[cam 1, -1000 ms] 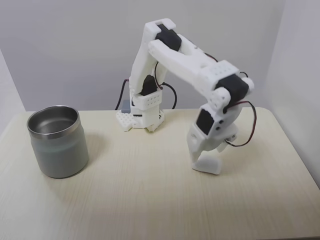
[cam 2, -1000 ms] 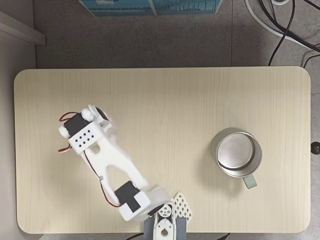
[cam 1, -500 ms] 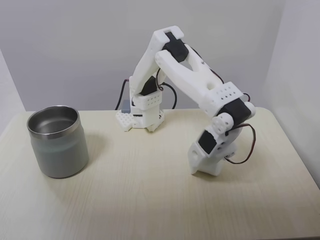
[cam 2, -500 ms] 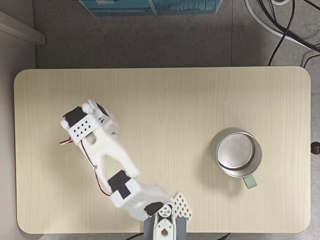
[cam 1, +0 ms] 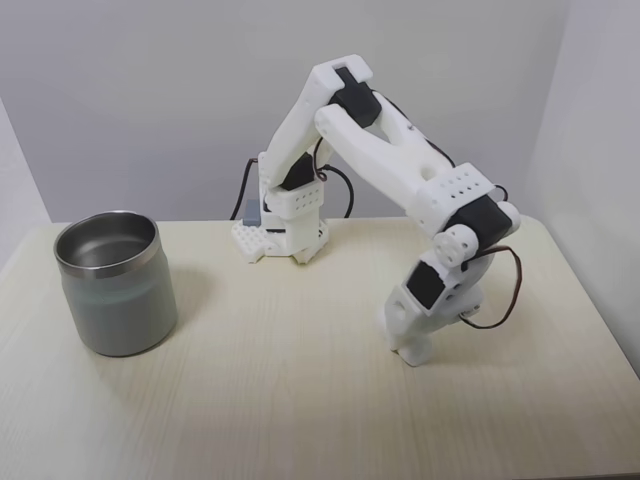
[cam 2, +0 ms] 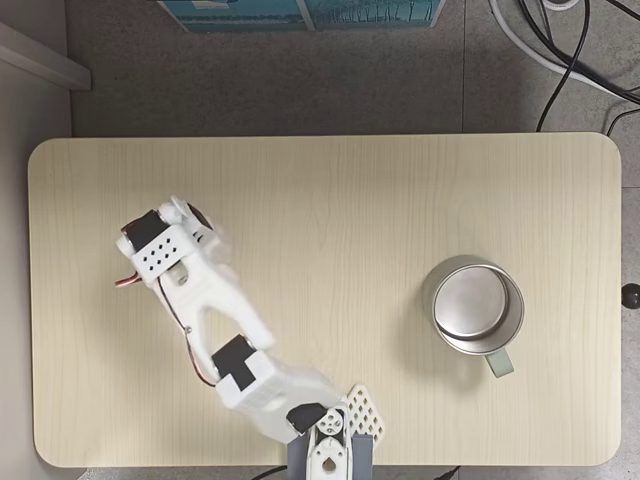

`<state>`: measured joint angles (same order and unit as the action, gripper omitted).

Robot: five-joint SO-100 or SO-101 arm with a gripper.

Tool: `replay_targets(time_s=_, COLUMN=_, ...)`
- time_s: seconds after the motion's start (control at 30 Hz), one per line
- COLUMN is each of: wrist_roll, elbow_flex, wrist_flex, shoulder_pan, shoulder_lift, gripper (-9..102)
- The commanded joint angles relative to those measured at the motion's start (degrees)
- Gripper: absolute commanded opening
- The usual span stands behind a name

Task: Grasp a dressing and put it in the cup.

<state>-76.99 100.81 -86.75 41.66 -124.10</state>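
Since the earlier frames, the white robot arm has stretched further out and lowered, carrying its wrist toward the front right of the table in a fixed view from the front, while the cup has stayed in place. At this moment the gripper (cam 1: 412, 352) points down with its tip touching or just above the pale wooden table (cam 1: 280, 400), right of centre in that front view. Whether the claw is released, clenched or grasping anything cannot be told, because the fingers merge into one white shape and the wrist blocks them from above. No dressing can be made out; if there is one, it is hidden under the gripper. The cup (cam 1: 116, 282), a wide steel cylinder with a shiny rim and dull grey-green sides, stands upright at the left side of the table in the front view, well apart from the gripper. In a fixed view from above, the cup (cam 2: 476, 305) sits at the right side of the table (cam 2: 330, 190), and the arm reaches to the left, its perforated wrist block over the left part of the tabletop. The arm's base (cam 1: 284, 228) stands at the table's far edge in the front view, with black cables behind it.
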Motion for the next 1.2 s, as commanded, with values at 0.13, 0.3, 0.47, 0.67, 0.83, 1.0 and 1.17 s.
replay_targets(time_s=0.13, wrist_roll=4.13, elbow_flex=1.41, wrist_flex=-2.72, shoulder_pan=1.49, shoulder_lift=6.33, gripper=0)
replay_targets(time_s=0.3, wrist_roll=7.91, elbow_flex=1.41, wrist_flex=-5.71, shoulder_pan=3.08, shoulder_lift=16.52, gripper=0)
replay_targets(time_s=0.47, wrist_roll=13.10, elbow_flex=1.41, wrist_flex=-9.14, shoulder_pan=4.57, shoulder_lift=27.95, gripper=0)
replay_targets(time_s=0.67, wrist_roll=17.93, elbow_flex=1.49, wrist_flex=-12.39, shoulder_pan=2.81, shoulder_lift=42.10, gripper=0)
replay_targets(time_s=0.83, wrist_roll=21.88, elbow_flex=1.58, wrist_flex=-14.85, shoulder_pan=-1.93, shoulder_lift=52.29, gripper=0)
replay_targets(time_s=1.0, wrist_roll=23.91, elbow_flex=1.23, wrist_flex=-16.26, shoulder_pan=-12.13, shoulder_lift=61.96, gripper=0)
replay_targets(time_s=1.17, wrist_roll=26.37, elbow_flex=2.64, wrist_flex=-16.26, shoulder_pan=-25.40, shoulder_lift=67.94, gripper=0)
